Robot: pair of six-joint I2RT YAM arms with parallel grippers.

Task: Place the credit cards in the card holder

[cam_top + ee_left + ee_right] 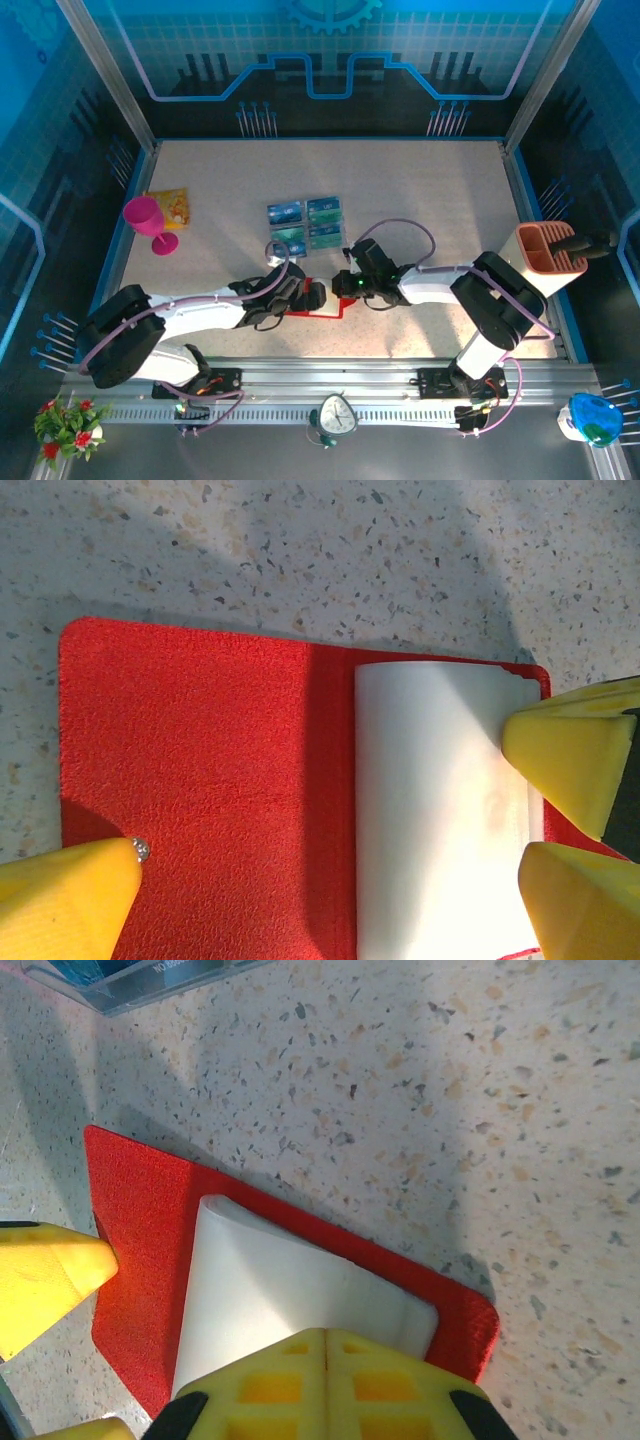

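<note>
While the card holder (pixel 200 760) lies open, credit cards (pixel 306 223) lie unloaded at the table (pixel 450 200) centre; left fingers (pixel 70 895) spread, right fingers (pixel 280 1380) closed.

The left arm (pixel 190 318) and right arm (pixel 440 285) have white shells, black joints and looping lilac cables (pixel 404 222); the fingers (pixel 330 1385) are yellow wedges.

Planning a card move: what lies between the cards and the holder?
Bare table separates the cards from the holder, seen in the right wrist view.
</note>
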